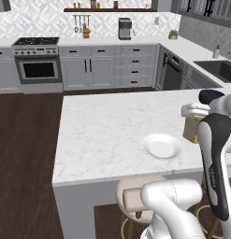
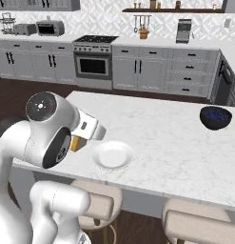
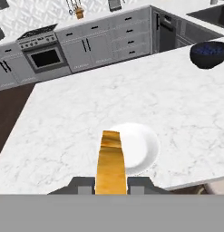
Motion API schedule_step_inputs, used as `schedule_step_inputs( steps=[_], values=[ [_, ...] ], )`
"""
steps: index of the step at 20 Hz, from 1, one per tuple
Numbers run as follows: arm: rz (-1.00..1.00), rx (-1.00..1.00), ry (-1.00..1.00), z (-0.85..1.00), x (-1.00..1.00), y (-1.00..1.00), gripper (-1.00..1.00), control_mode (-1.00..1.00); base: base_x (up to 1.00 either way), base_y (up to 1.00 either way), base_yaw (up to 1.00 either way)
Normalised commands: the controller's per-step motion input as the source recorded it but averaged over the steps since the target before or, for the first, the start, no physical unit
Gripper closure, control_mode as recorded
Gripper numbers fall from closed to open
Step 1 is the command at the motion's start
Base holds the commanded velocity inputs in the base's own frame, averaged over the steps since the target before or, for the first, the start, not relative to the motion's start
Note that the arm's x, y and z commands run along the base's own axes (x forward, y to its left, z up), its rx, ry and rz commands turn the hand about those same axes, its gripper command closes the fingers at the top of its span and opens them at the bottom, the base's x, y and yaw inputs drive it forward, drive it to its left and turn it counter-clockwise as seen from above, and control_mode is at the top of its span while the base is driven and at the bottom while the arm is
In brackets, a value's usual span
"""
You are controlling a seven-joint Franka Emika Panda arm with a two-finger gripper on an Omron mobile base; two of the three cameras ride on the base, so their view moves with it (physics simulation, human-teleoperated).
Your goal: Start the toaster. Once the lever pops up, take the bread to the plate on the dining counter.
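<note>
My gripper is shut on the bread, a golden-tan slice held edge-on. It hangs above the near part of the dining counter, just short of the white plate and a little to its left in the hand view. The left base view has the bread under the gripper, right of the plate and partly hidden by my arm. From the right base view, the bread peeks out below the gripper, left of the plate. The toaster stands on the far back counter.
A dark blue bowl sits on the island's right end. Round stools stand under its near edge. Beyond a strip of dark wood floor are grey cabinets, an oven and a sink.
</note>
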Motion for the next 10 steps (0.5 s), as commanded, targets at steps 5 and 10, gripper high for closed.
schedule_step_inputs(
  steps=[5, 10],
  values=[
    [0.14, 0.21, 0.01, -0.55, 0.77, -0.21, 1.00, -1.00, 0.00, 0.00, 0.00],
    [0.21, 0.15, 0.00, -0.79, 0.71, -0.07, 1.00, -1.00, 0.00, 0.00, 0.00]
  ],
)
